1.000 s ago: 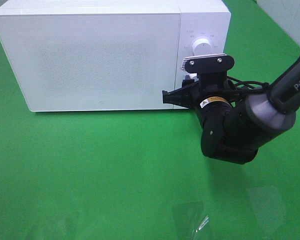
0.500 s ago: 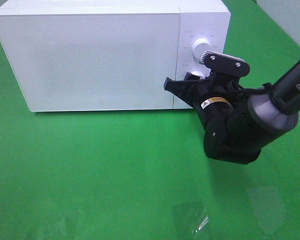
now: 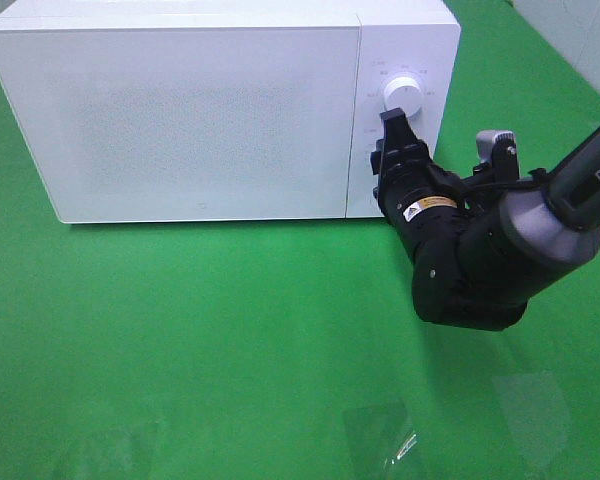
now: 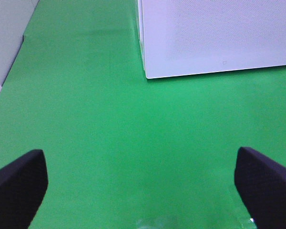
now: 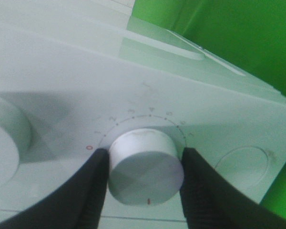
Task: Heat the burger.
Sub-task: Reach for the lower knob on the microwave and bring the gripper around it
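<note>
Burger is not in sight, probably behind the microwave door (image 3: pixel 200 110) beside the right fingers (image 5: pixel 93 191), which clamp the lower dial (image 5: pixel 145 164); left fingers (image 4: pixel 16 186) hang apart, empty.

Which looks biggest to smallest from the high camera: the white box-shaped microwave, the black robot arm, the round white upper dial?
1. white box-shaped microwave
2. black robot arm, nearer the camera
3. round white upper dial
</note>
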Tool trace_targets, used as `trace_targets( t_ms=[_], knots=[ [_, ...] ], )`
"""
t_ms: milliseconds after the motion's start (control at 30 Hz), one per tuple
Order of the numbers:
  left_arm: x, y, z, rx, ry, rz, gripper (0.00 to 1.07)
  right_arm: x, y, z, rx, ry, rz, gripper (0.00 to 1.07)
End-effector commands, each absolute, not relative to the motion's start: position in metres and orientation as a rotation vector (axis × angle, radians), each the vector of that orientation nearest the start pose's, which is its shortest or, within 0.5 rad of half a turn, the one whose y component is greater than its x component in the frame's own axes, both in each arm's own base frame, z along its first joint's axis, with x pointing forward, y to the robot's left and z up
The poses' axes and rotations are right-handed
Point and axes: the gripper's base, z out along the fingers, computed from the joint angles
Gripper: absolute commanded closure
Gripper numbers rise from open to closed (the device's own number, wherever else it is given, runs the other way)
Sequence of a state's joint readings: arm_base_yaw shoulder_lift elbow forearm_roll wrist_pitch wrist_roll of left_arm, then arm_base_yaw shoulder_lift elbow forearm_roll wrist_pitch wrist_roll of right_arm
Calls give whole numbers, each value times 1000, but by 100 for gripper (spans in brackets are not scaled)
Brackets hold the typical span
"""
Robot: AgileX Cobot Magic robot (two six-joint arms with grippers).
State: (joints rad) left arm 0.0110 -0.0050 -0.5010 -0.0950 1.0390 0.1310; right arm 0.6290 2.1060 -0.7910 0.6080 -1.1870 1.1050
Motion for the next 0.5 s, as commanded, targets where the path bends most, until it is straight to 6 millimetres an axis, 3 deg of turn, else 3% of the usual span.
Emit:
trace_targets(
  t_ms=[33, 167, 500],
  knots=[
    [-8, -8, 279, 124, 1987, -26, 6, 324, 191, 128, 950, 1380, 1280, 107],
    [-8, -8, 279, 124, 1987, -26, 6, 323, 191, 128, 1083, 1323, 1408, 107],
    [-8, -8, 279, 124, 1987, -26, 6, 323, 190, 133, 995, 1303, 1371, 107]
  ],
)
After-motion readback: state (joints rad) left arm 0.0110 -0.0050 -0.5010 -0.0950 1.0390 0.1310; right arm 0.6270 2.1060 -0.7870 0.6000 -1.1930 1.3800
